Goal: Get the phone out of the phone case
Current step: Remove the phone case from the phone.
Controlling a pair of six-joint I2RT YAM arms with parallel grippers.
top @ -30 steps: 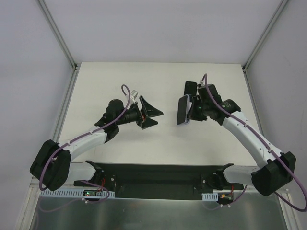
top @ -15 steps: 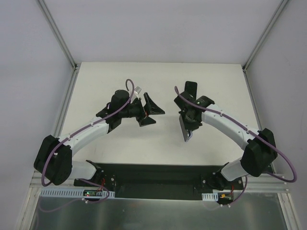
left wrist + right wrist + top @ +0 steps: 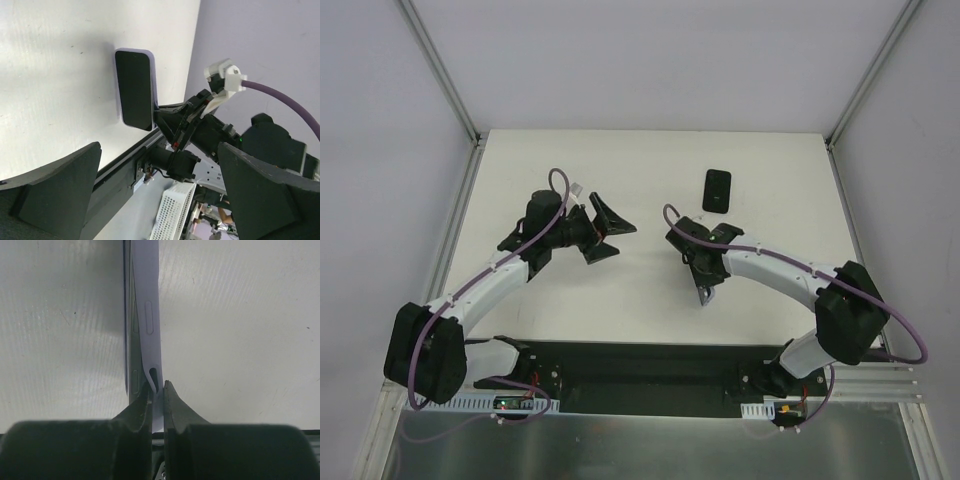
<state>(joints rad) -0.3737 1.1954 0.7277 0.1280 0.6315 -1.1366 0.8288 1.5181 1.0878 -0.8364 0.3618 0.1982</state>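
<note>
The phone in its lavender case point(image 3: 704, 293) stands on edge on the white table, near the middle. In the right wrist view the case point(image 3: 150, 300) runs away from me with the dark phone body point(image 3: 131, 340) along its left side. My right gripper point(image 3: 701, 272) is shut on the case's near end point(image 3: 157, 385). In the left wrist view the phone's black screen point(image 3: 134, 90) faces me, lavender rim showing. My left gripper point(image 3: 623, 240) is wide open and empty, to the left of the phone and apart from it point(image 3: 159, 150).
A flat black phone-shaped object point(image 3: 717, 190) lies on the table behind the right gripper. The black base rail point(image 3: 650, 375) runs along the near edge. Grey enclosure walls stand at the left, right and back.
My right arm has swung the cased phone from the back right toward the near middle, uncovering the black object. My left gripper has shifted left, still open.
</note>
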